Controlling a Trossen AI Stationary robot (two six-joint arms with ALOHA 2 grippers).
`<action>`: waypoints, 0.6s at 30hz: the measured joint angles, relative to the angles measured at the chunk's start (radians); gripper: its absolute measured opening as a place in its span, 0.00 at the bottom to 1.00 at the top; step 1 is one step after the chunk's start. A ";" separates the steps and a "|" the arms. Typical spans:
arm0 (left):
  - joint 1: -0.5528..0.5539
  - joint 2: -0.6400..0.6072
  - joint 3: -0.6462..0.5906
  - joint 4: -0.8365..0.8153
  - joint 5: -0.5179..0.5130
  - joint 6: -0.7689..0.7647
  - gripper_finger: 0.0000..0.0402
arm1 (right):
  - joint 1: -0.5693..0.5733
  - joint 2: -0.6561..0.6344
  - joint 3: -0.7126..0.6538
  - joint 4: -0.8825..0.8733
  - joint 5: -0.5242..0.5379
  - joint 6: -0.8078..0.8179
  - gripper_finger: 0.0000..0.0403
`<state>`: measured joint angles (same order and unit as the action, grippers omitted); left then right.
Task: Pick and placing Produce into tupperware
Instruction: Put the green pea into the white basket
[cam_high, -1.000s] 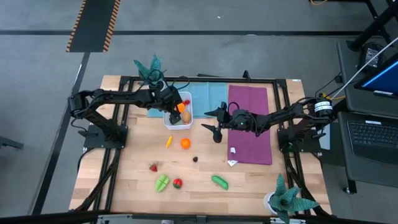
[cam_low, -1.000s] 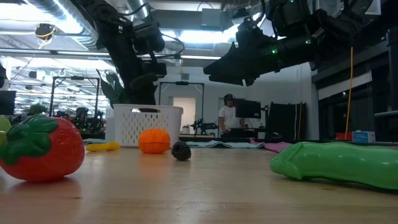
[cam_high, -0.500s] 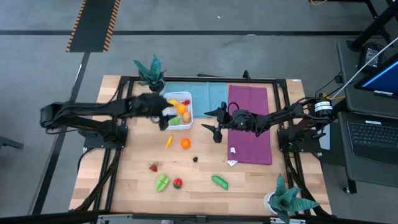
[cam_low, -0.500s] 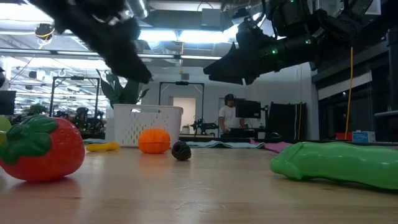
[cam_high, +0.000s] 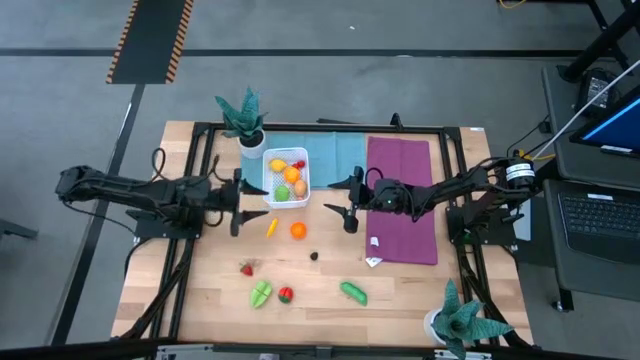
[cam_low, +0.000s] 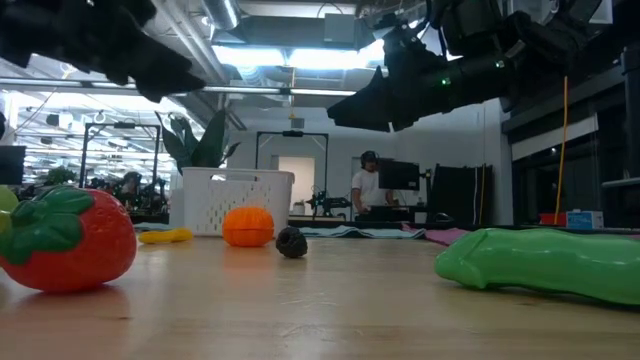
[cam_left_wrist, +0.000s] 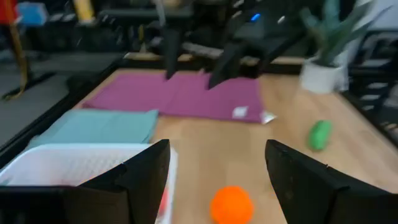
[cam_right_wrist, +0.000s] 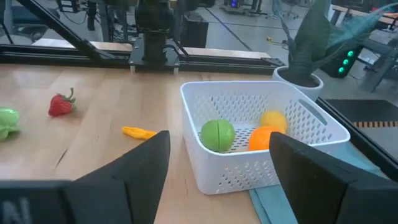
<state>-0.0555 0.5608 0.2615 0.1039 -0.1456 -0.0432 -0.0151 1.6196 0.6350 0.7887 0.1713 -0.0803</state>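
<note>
Partly done, judging by how things lie. White square tupperware (cam_high: 269, 181) at the far side of the bench (cam_high: 400, 300), beside a teal cloth (cam_high: 325, 155). Already inside it, about five pieces of produce: a yellow piece (cam_high: 277, 164), an orange one (cam_high: 291, 174), a small red one (cam_high: 300, 164), a round green one (cam_high: 282, 192) and a tan one (cam_high: 299, 186).

Outside it on the bare wood, seven pieces:
- just in front of the tupperware, a yellow strip-shaped piece (cam_high: 271, 227) and an orange ball (cam_high: 298, 230)
- a little nearer, a small dark piece (cam_high: 314, 255)
- near the front edge, well apart from the container, a strawberry (cam_high: 246, 268), a light green piece (cam_high: 260, 293), a red tomato-like piece (cam_high: 286, 294) and a long green vegetable (cam_high: 352, 291)

So roughly a little under half stowed, by this count.

Left tool (cam_high: 238, 203) above the bench, just left of the tupperware and close to the yellow strip; fingers spread apart, nothing between them. Right tool (cam_high: 343, 198) on the other side, between the tupperware and a purple cloth (cam_high: 400, 200), raised off the bench; fingers likewise spread wide and empty.

No piece in either grasp, none in mid-carry. Probably between placements, with the yellow strip or the orange ball the nearest candidates for either arm.
</note>
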 joint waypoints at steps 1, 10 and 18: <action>-0.022 -0.013 -0.018 0.027 -0.001 0.001 0.63 | 0.000 0.000 0.000 0.000 -0.009 0.017 0.68; -0.228 -0.037 -0.125 0.161 -0.163 -0.003 0.63 | 0.053 -0.011 0.000 -0.027 -0.016 0.046 0.68; -0.418 -0.036 -0.126 0.207 -0.279 -0.005 0.63 | 0.156 -0.148 0.001 -0.243 0.070 0.055 0.68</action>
<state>-0.4737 0.5250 0.1356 0.3110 -0.4248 -0.0483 0.1408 1.4720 0.6361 0.5453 0.2408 -0.0253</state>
